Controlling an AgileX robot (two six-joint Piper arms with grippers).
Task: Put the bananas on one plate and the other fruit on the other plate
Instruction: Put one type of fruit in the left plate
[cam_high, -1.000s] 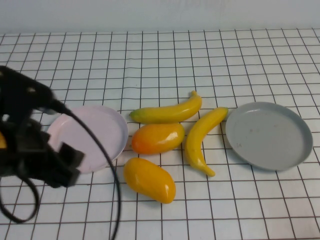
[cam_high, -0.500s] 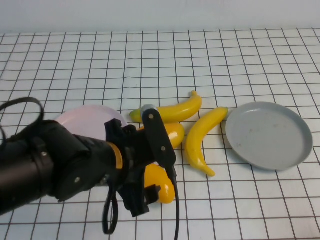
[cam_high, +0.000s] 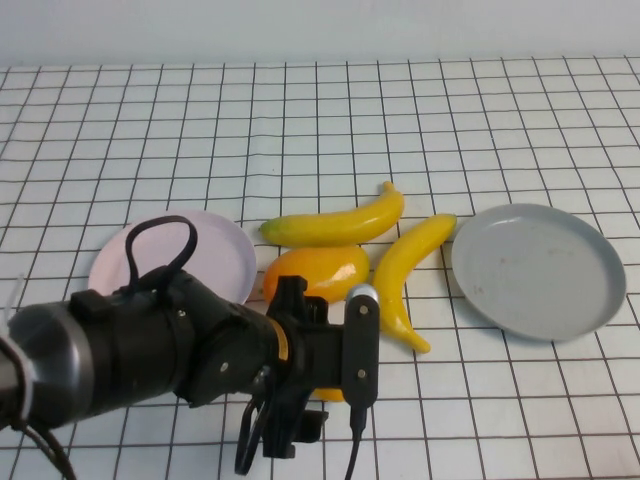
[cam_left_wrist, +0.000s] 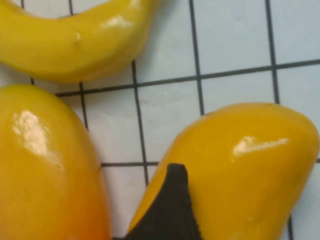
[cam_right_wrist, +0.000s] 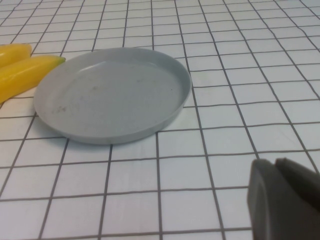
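Black and bulky, the left gripper (cam_high: 330, 400) was seen low over the nearer orange-yellow fruit (cam_left_wrist: 240, 170), hiding most of it in the high view. In the left wrist view one dark fingertip (cam_left_wrist: 170, 210) lay against that fruit's skin, but the jaws were still wide open, just starting to close on it. To its left, the pink plate (cam_high: 215, 250) was seen with nothing visible in it, partly covered by the arm. The second orange-yellow fruit (cam_high: 315, 272) lay just beside that plate, touching the upper banana (cam_high: 335, 225). The other banana (cam_high: 400, 275) lay further right, its tip near the grey plate (cam_high: 540, 270), which held nothing. The right gripper (cam_right_wrist: 285, 200) was seen near the grey plate, its two fingers pressed together. Everything rested on a white gridded tabletop (cam_high: 300, 120).
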